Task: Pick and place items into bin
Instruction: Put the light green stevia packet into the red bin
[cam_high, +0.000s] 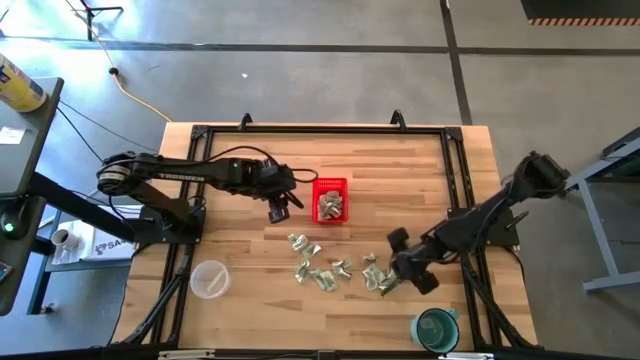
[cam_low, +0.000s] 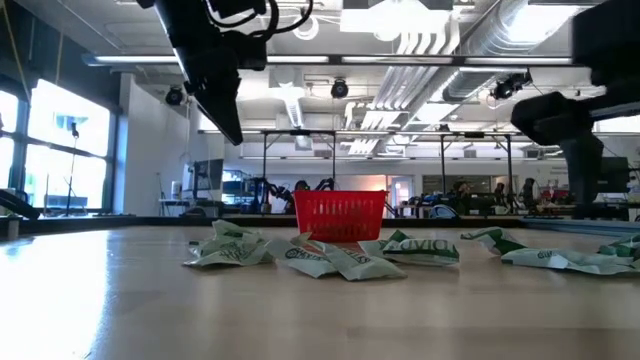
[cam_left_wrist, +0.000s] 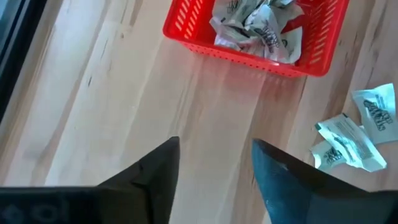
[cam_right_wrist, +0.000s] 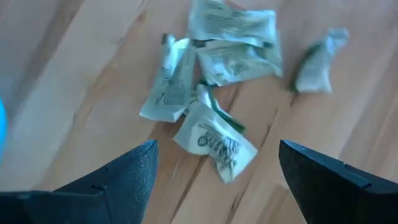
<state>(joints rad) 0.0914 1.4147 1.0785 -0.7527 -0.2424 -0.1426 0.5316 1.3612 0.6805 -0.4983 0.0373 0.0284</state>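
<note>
The right gripper (cam_right_wrist: 214, 177) is being held above loose items (cam_right_wrist: 214, 143) on the desk (cam_high: 240, 300), fingers spread wide, empty. The left gripper (cam_left_wrist: 214, 171), fingers parted, is being held beside the bin (cam_high: 330, 199).

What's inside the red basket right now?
The basket holds several crumpled green-and-white packets, piled together. Its floor and anything beneath the pile are covered, so an exact count isn't possible.
</note>
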